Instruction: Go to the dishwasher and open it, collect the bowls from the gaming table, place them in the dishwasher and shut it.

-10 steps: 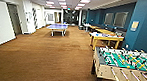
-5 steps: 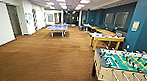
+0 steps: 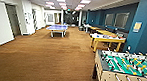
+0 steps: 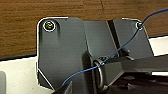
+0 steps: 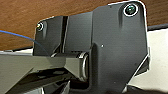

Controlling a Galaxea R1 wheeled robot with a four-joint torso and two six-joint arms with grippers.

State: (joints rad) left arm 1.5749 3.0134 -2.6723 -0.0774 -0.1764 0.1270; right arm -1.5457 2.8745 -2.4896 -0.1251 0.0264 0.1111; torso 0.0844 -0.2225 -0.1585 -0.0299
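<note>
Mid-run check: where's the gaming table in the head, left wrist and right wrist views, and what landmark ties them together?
Head view: the gaming table stands low on the picture's right, green field up, rods across it.
Left wrist view: not in it; brown carpet lies beyond the robot's dark plate.
Right wrist view: not in it; the same carpet.
Shared landmark: the brown carpet, seen in all three.

You have open carpet (image 3: 43, 59) from 9 to 12 o'clock; the gaming table (image 3: 127, 69) blocks 2 o'clock, a yellow table (image 3: 107, 40) stands at 1.
</note>
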